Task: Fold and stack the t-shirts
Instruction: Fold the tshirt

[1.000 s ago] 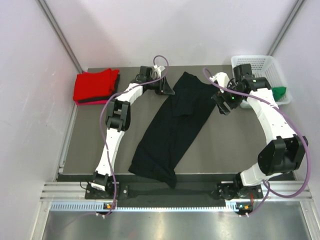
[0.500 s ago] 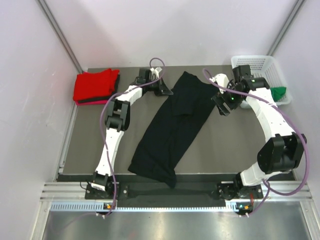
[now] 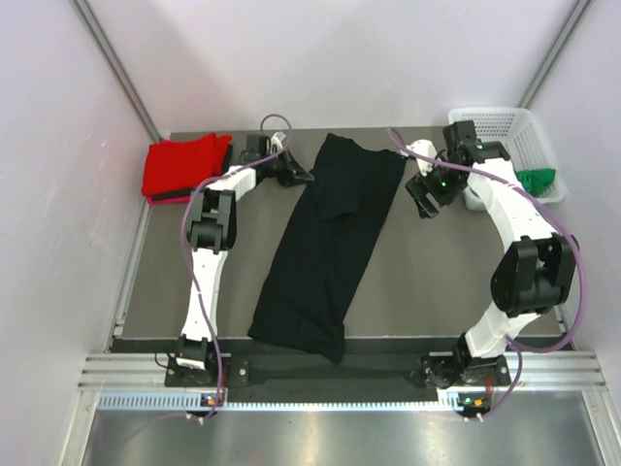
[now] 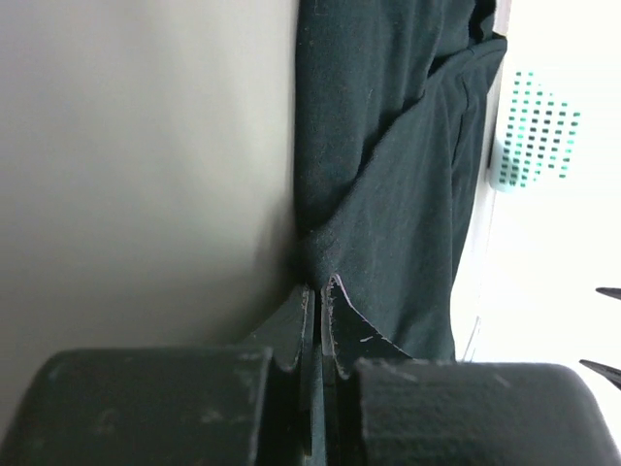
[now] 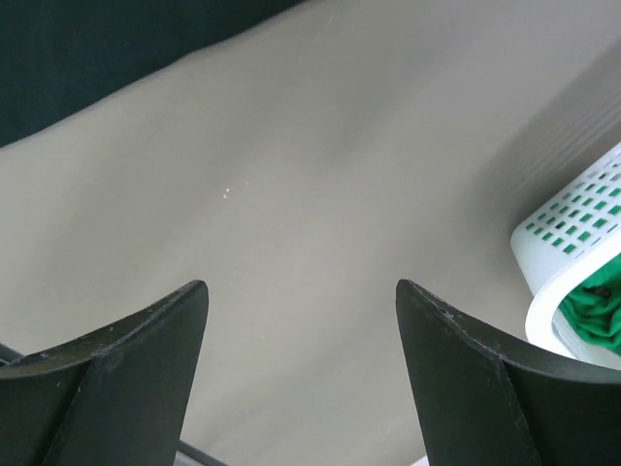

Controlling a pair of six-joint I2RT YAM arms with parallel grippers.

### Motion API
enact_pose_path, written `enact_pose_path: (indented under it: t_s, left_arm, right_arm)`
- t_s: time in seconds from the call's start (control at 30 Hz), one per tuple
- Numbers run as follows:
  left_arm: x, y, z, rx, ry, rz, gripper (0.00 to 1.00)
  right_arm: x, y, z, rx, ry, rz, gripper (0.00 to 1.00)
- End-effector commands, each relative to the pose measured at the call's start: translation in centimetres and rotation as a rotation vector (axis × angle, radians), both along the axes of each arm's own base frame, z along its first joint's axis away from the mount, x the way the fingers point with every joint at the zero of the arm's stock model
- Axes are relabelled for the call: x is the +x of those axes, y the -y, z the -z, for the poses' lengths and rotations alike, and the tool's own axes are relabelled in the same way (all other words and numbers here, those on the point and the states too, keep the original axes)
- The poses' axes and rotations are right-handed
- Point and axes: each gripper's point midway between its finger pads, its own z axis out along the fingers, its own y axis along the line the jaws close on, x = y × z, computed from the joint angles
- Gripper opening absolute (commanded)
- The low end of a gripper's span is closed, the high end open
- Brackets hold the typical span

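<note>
Versus half a second ago: the left end effector [image 3: 297, 176] has moved left along the far side and dragged the black shirt's [image 3: 325, 243] far end with it. That end now sits further left, so the shirt lies straighter, less diagonal. The near hem has barely moved. The right end effector [image 3: 425, 197] has shifted slightly to the left. The red shirt [image 3: 184, 167] and green shirt [image 3: 537, 180] are unchanged.

Left end effector: fingers pinched together on the black shirt's left edge near its far end. The wrist view shows cloth bunched at the tips, with only a thin slit between them.

Right end effector: wide open, holding nothing, over bare surface [image 3: 437, 282] just right of the shirt's far right corner. In its wrist view the black cloth is only at the top left, clear of both fingers, with the basket [image 3: 505, 121] off to the right.

Black shirt: laid out long on the middle of the surface, far end at centre, near end a bit left and reaching the near edge.
Red shirt: folded, far-left corner, with a dark layer showing under its near edge.
Green shirt: bunched inside the basket, far-right corner.
</note>
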Motion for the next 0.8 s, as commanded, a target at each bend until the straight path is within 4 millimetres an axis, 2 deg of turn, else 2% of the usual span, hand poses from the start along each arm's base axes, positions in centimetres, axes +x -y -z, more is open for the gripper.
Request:
enact_pose_path:
  t_s: [0.0, 0.13, 0.43, 0.53, 0.77]
  left_arm:
    - [1.8, -2.9, -2.6, 0.060, 0.050, -0.103, 0.00]
    - [2.3, -4.9, -3.3, 0.092, 0.074, -0.135, 0.00]
    - [2.0, -9.3, -4.7, 0.143, 0.077, -0.194, 0.00]
    - [2.3, -10.3, -5.1, 0.164, 0.091, -0.210, 0.00]
    - [3.8, -11.0, -5.8, 0.210, 0.151, -0.227, 0.00]
  right_arm:
    - [1.9, -0.7, -1.8, 0.049, 0.065, 0.003, 0.79]
    - [2.4, -1.1, -1.6, 0.061, 0.065, -0.001, 0.79]
    - [3.4, -1.7, -1.1, 0.084, 0.060, -0.011, 0.79]
    - [3.8, -2.0, -1.1, 0.096, 0.064, -0.013, 0.79]
    - [4.4, -2.3, -1.0, 0.104, 0.063, -0.021, 0.79]
